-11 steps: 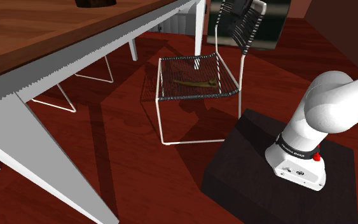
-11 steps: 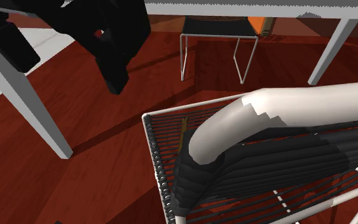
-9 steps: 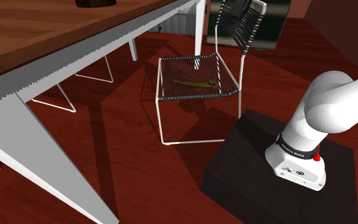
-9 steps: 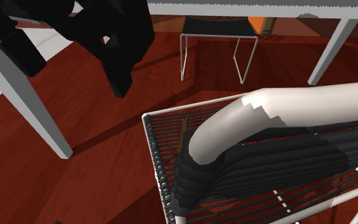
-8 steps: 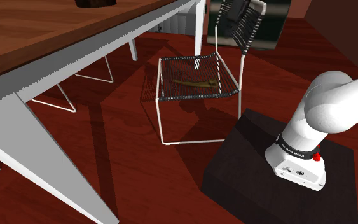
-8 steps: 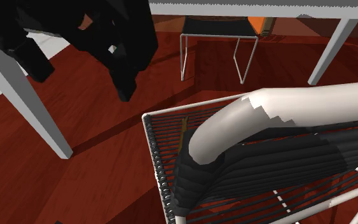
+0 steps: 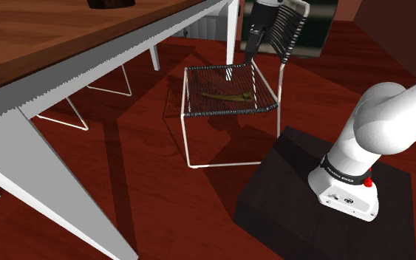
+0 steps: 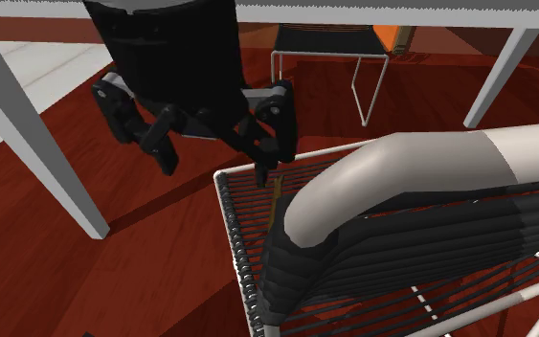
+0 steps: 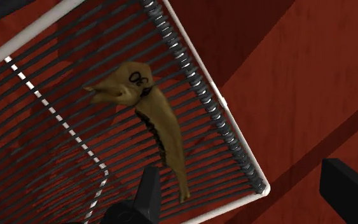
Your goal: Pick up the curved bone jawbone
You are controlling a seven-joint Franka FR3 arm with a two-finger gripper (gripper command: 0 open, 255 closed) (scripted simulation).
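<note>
Hovering over the chair (image 7: 232, 112), your pincer (image 7: 250, 53) is hanging released, its two black fingers spread wide with nothing between them. The jawbone (image 9: 152, 121) is lying flat on the corded seat, close to one corner of the chair's white frame. Its broad, knobbed end is pointing away from the pincer and its thin curved tip is reaching toward one of the fingers.

You are dealing with an olive-brown piece with a dark toothed edge along its inner curve. It is probably going to behave as light and stiff, giving nothing under the squeeze. It may be smooth enough to slide out and brittle at the thin tip.

You are likely doing best by taking it at mid-length, where the blade is still wide but the curve is gentle. Close the fingers across its narrow width, not along it. Avoid the tapering tip and the lumpy end, which are offering poor seats. The cords are running close under it, so a finger coming down too far is risking a snag on the seat.
</note>
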